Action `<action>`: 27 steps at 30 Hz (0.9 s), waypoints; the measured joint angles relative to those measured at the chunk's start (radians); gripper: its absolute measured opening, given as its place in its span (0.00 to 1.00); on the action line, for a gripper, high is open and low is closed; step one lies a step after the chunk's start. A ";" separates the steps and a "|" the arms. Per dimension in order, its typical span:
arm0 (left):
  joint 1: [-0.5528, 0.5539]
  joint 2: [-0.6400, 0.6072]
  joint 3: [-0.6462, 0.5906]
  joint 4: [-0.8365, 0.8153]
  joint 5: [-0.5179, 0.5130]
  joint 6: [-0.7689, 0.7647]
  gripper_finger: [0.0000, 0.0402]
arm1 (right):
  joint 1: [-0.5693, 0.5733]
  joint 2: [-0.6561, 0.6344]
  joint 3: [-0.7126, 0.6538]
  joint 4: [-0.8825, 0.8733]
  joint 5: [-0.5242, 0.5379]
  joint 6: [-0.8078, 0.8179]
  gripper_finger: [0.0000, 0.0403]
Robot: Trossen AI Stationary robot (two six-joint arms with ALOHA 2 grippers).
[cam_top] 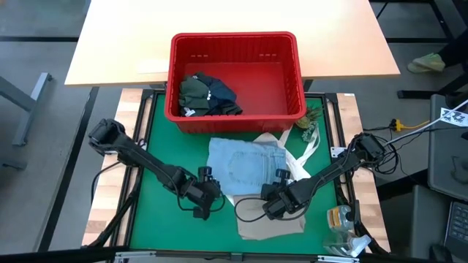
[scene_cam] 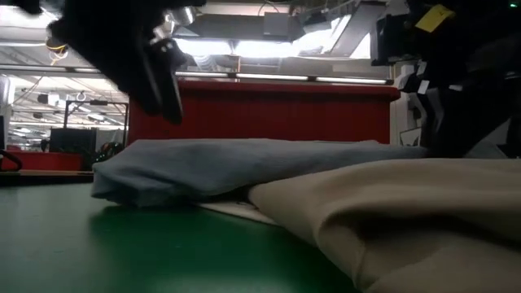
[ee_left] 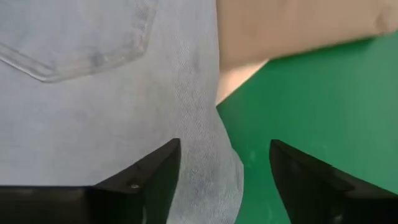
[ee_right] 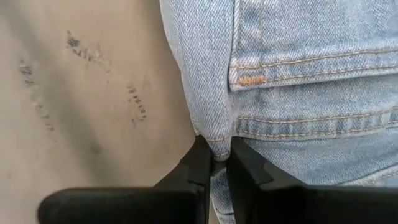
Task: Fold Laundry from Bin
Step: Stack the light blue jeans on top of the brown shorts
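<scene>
A light blue denim garment [cam_top: 245, 164] lies spread on the green mat [cam_top: 157, 183] in front of the red bin [cam_top: 234, 44], partly over a beige cloth [cam_top: 274, 225]. Dark olive and navy laundry [cam_top: 207, 93] lies in the bin's left part. My left gripper [ee_left: 224, 149] is open above the denim's near left edge [ee_left: 208, 180], one finger over the denim and one over the mat. In the low view it [scene_cam: 159, 77] hangs clear of the garment. My right gripper [ee_right: 214, 149] is shut on the denim at its near right side [cam_top: 272, 204]. My right gripper pinches a small fold of the denim's edge [ee_right: 217, 142] between its two fingertips, beside a stitched seam. The fingers come from above, slanting down. The rest of the garment lies on the beige cloth [ee_right: 93, 93] and the mat.
A white bag's straps [cam_top: 306, 153] lie right of the denim. A small greenish thing [cam_top: 311, 126] sits by the bin's right corner, and a clear packet [cam_top: 340, 219] at the near right. A wooden table top [cam_top: 117, 44] lies behind the bin.
</scene>
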 joint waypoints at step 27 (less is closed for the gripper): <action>-0.015 0.286 0.005 0.008 -0.289 0.081 0.43 | 0.001 -0.003 0.002 0.007 -0.047 -0.029 0.08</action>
